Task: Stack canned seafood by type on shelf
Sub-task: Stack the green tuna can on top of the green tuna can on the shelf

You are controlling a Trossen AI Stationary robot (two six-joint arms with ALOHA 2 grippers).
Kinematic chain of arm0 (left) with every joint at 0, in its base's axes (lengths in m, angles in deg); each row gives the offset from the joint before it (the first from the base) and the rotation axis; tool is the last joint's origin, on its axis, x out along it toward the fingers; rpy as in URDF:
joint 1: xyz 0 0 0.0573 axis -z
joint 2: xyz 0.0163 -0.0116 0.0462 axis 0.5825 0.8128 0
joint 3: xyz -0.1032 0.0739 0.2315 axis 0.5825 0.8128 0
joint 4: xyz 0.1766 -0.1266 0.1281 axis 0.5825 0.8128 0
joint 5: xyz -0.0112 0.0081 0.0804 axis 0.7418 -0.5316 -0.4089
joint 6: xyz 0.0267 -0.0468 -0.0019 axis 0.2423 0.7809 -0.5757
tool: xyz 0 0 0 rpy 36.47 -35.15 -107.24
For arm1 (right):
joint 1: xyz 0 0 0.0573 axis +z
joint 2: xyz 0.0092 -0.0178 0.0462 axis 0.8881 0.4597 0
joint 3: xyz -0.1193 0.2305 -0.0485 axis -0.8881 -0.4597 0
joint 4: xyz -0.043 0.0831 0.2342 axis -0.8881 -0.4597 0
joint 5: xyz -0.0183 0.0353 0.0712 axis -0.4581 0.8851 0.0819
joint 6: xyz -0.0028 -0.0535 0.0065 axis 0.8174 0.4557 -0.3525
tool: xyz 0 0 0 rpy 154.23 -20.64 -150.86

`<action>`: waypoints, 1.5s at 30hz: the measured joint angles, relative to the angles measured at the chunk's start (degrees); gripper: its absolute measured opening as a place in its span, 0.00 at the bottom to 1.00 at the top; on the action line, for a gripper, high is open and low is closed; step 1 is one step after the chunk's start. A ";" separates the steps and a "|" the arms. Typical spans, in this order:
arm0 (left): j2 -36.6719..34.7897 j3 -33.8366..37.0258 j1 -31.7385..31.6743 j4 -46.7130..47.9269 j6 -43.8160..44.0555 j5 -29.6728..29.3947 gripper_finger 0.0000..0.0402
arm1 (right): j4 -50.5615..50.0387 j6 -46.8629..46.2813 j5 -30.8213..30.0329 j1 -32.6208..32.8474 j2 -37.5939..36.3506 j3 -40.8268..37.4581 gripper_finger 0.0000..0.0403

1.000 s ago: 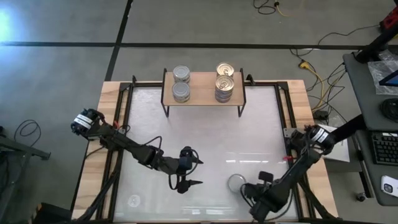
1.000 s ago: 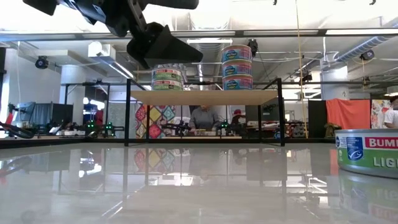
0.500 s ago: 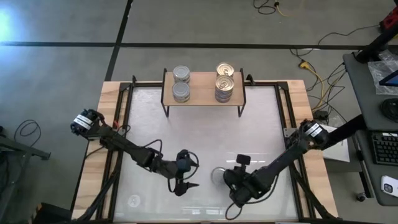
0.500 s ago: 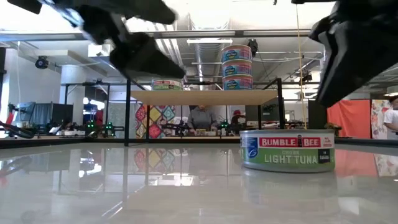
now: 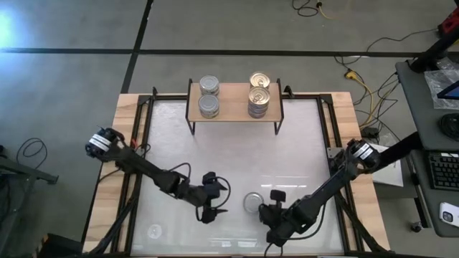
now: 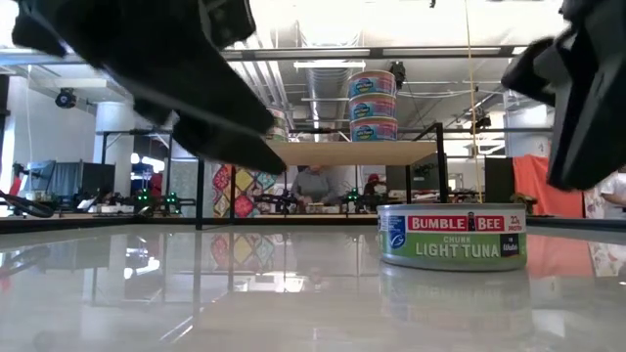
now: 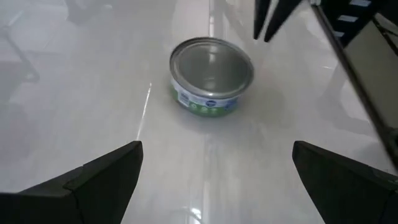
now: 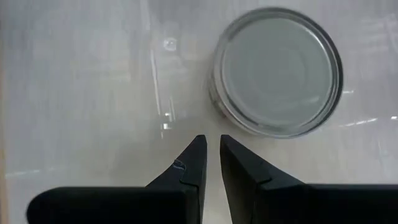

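Note:
One silver-topped tin [image 5: 252,202] with a green "light tuna" label [image 6: 452,235] stands on its base on the white table, near the near edge. My left gripper [image 5: 221,201] hovers just left of it, open wide; in the left wrist view the tin [image 7: 211,74] lies ahead of the gap [image 7: 217,149]. My right gripper [image 5: 275,197] is shut to a thin slit [image 8: 211,140], its tips just beside the tin [image 8: 277,68], with a strip of table between. The shelf [image 5: 233,100] carries two silver-topped stacks [image 5: 209,106] and two gold-topped stacks [image 5: 259,97].
The shelf stands at the table's far edge on thin black legs [image 6: 199,186], with open white tabletop between it and the tin. A black frame and wood border ring the table [image 5: 122,165]. People and benches show far behind the shelf in the low view.
The right gripper swept from the near right toward the table's left, sliding the tin upright along the table to the near middle. It then drew back a little toward the near edge while the tin stayed put. The left gripper came down.

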 joint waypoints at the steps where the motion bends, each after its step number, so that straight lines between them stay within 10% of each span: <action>1: 1.40 0.01 -0.15 -1.78 -0.09 -0.02 0.99 | 0.36 0.30 0.02 0.00 0.00 -0.49 0.09; 17: 17.02 -3.86 0.52 -12.39 -3.58 1.56 0.99 | 1.09 -4.55 -0.39 -0.39 0.04 -7.49 0.28; 29: 17.42 -3.76 1.58 -12.43 -7.11 0.90 0.99 | 5.65 -0.82 -3.42 -1.75 0.04 -9.68 0.57; 45: 15.48 -5.98 -0.68 -6.73 -10.69 0.82 0.99 | 5.15 3.21 -5.94 -7.24 0.04 -10.27 0.66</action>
